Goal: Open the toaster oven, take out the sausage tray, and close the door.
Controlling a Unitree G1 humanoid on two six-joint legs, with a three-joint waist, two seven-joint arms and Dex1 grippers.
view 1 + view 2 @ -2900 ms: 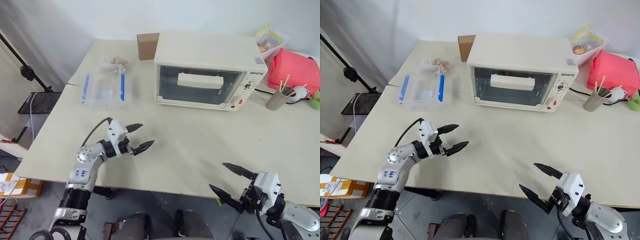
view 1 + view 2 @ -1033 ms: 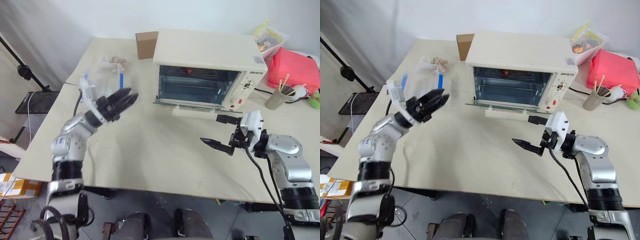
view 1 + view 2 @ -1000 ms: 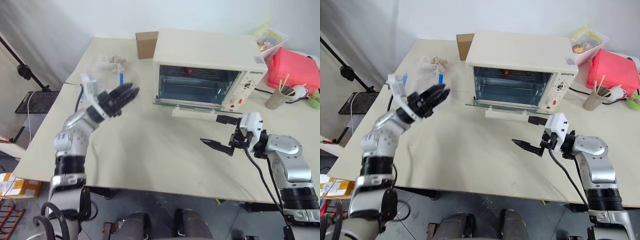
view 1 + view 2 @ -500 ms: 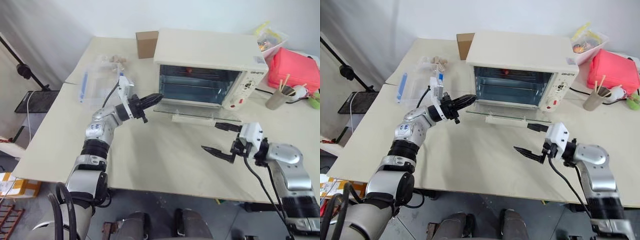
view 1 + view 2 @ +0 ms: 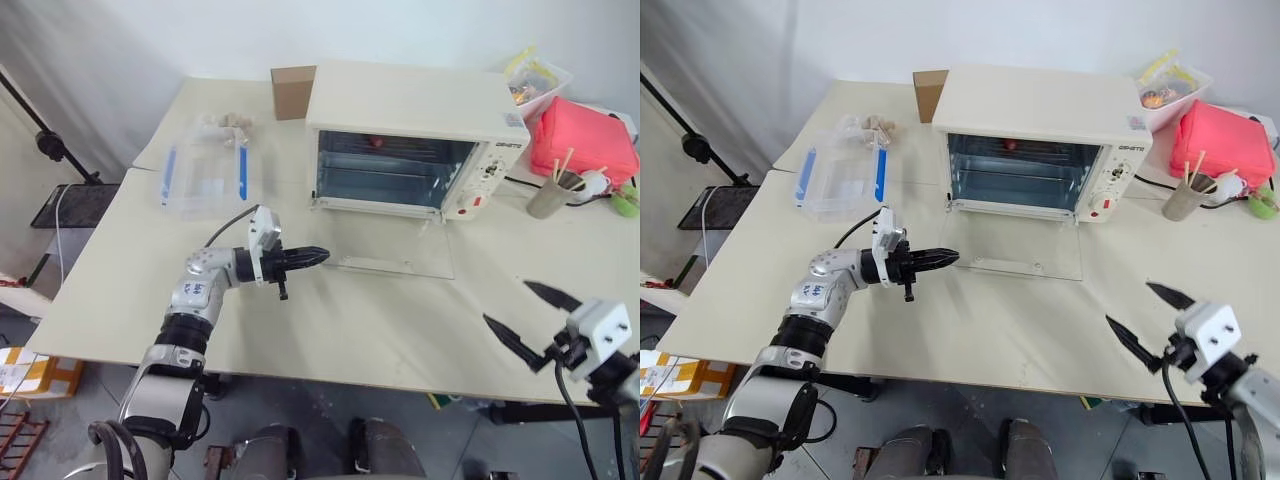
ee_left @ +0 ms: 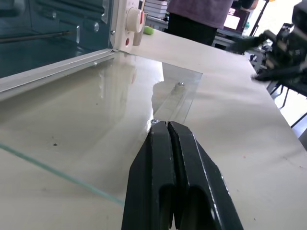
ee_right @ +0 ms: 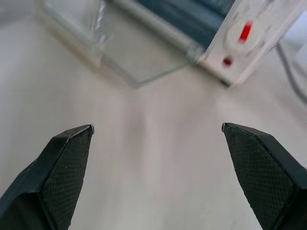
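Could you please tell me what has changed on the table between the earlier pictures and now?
The door, shut at first, has swung down and now lies flat open on the table. The left gripper closed its fingers and moved to the door's near-left edge. The right gripper stayed open and drew back from the door toward the table's near edge. The toaster oven and plastic container have not moved.

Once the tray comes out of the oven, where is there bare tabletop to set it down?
Bare beige tabletop lies in front of the flat-open glass door, between the shut left gripper and open right gripper. It is crowded right of the cream-white toaster oven, by the red pouch and cup.
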